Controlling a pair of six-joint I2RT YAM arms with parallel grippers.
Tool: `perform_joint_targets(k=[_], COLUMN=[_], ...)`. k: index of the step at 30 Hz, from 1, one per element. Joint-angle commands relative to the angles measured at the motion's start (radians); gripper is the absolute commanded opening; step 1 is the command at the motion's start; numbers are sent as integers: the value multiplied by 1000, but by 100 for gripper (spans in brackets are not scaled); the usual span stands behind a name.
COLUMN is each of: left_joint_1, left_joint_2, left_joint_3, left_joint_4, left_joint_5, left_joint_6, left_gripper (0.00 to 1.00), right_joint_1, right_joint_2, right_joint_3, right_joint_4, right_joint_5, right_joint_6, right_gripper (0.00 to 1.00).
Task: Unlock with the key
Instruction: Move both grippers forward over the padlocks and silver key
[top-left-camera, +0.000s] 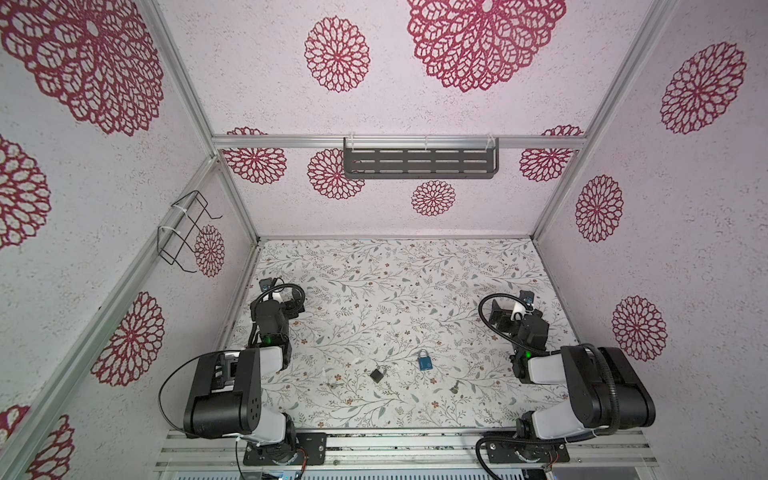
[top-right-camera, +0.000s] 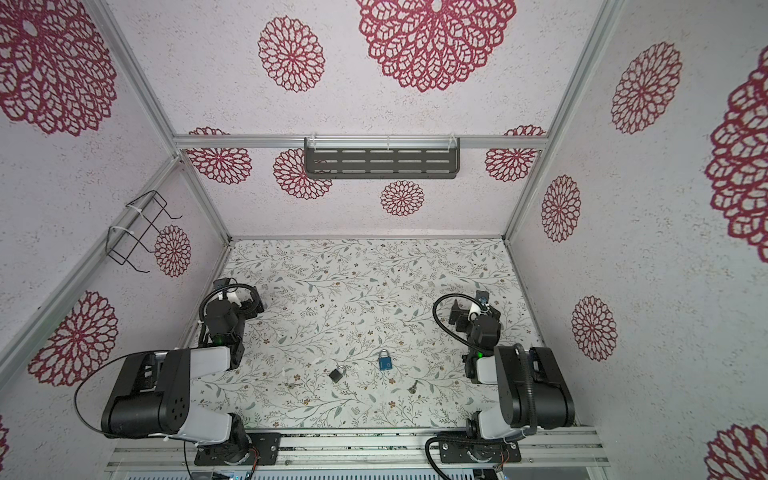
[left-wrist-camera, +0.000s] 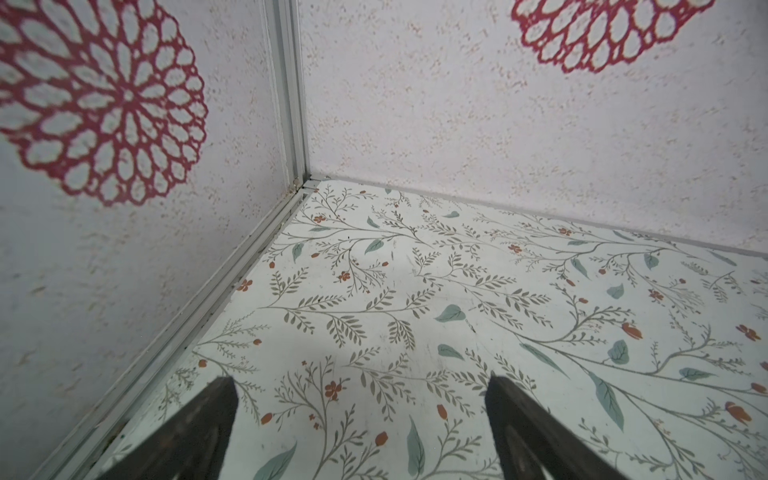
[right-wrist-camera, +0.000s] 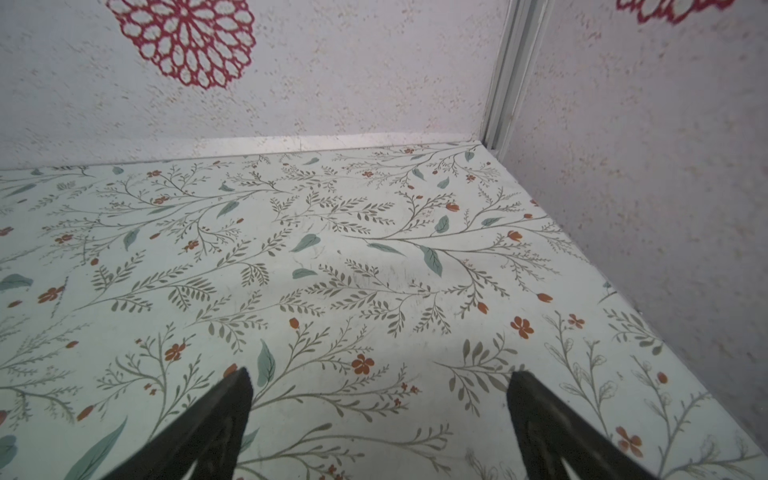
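**Grippers.** Left gripper: jaws spread wide and empty. Only the floral-patterned tabletop shows between the fingertips. Right gripper: likewise spread wide, holding nothing. In both top views each gripper sits at mid-height of the frame, close to its own side wall and pointing toward the back wall.

**Task items.** All lie in the lower centre of the top views, behind the grippers and nearer the arm bases.
- A small dark metal key lies flat, closest to the right arm.
- A blue square padlock lies just up-left of that key.
- A black square padlock lies left of the blue one.
- A small silver key lies further left, toward the left arm.

None of these appears in either wrist view. Which key fits which lock cannot be told.

**Assessment.** The task appears not yet begun, and the first step is likely fetching a key.
- Each arm must draw back and turn downward.
- The keys are thin and flat on the surface, so the fingertips should straddle the bow and close low.
- The blade should be left free for insertion.
- The other arm should steady the padlock body.
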Motion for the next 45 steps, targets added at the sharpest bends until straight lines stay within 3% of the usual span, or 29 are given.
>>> perform_joint_targets(k=[1, 8, 14, 17, 20, 25, 27, 33, 38, 45], left_joint_1=[5, 6, 9, 20, 46, 93, 124, 130, 109, -58], left_joint_2=[-65, -249, -382, -435, -475, -513, -508, -487, -514, -553], left_joint_3=[14, 22, 35, 91, 132, 118, 129, 192, 193, 206], left_joint_4=[-66, -243, -374, -546, -668, -730, -766, -908, -943, -1029], left_joint_5=[17, 31, 27, -42, -22, 7, 66, 189, 309, 348], left_joint_6=[13, -75, -260, -429, -518, -651, -693, -685, -698, -707], left_gripper=[97, 97, 97, 97, 97, 97, 97, 97, 97, 97], right_joint_1=[4, 4, 4, 3, -2, -17, -24, -18, 23, 165], right_joint_2=[-97, -233, -291, -307, -328, -371, -377, -362, -340, -327], right_joint_3=[35, 117, 222, 270, 278, 259, 269, 296, 350, 446], right_joint_4=[-107, -395, -652, -783, -832, -839, -882, -961, -1091, -1298], right_joint_5=[-22, -58, -85, -64, -130, -179, -180, -264, -264, -188], right_joint_6=[-5, 54, 146, 224, 215, 393, 432, 448, 433, 395], right_gripper=[99, 99, 99, 99, 99, 99, 99, 99, 99, 99])
